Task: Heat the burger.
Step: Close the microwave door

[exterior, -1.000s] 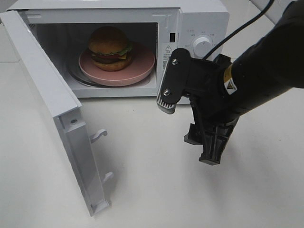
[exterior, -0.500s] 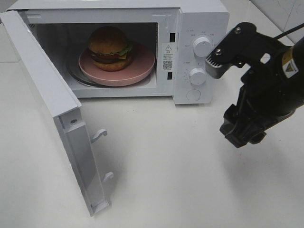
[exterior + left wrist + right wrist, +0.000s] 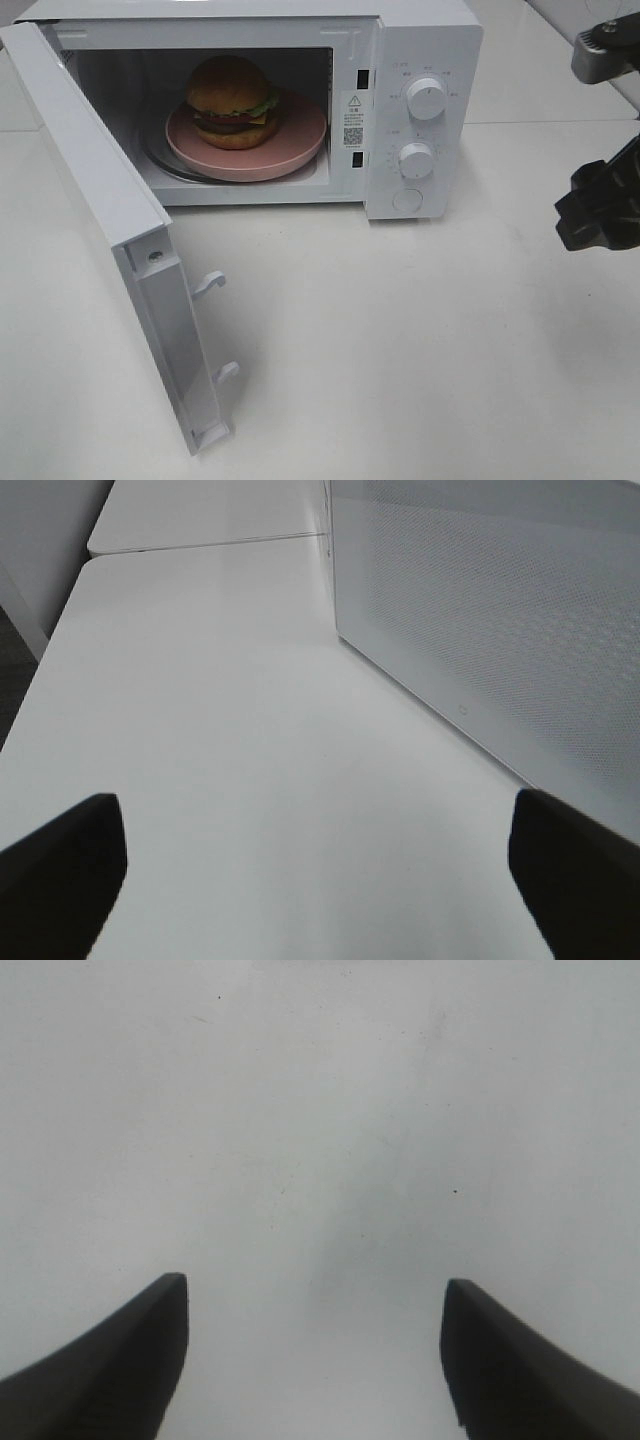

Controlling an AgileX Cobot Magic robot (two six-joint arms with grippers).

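The burger [image 3: 232, 102], with a domed golden-tan bun, sits on a pink plate [image 3: 300, 140] inside the white microwave [image 3: 425, 40], whose door [image 3: 110, 220] hangs wide open toward the front left. My right gripper [image 3: 600, 140] is at the far right edge of the exterior high view, well clear of the microwave and partly cut off. In the right wrist view its fingers [image 3: 110, 1360] stand apart over bare white table, nothing between them. In the left wrist view my left gripper [image 3: 320, 875] is open, its dark fingertips [image 3: 60, 870] wide apart beside the door's perforated panel [image 3: 480, 620].
Two white knobs [image 3: 426, 100] and a round button [image 3: 407, 200] sit on the microwave's control panel. The open door juts out over the white table [image 3: 400, 350] on the left. A table seam runs behind the microwave [image 3: 200, 548].
My right arm has swung away from the microwave's opening to the far right edge of the view. The burger, plate and door have not moved.
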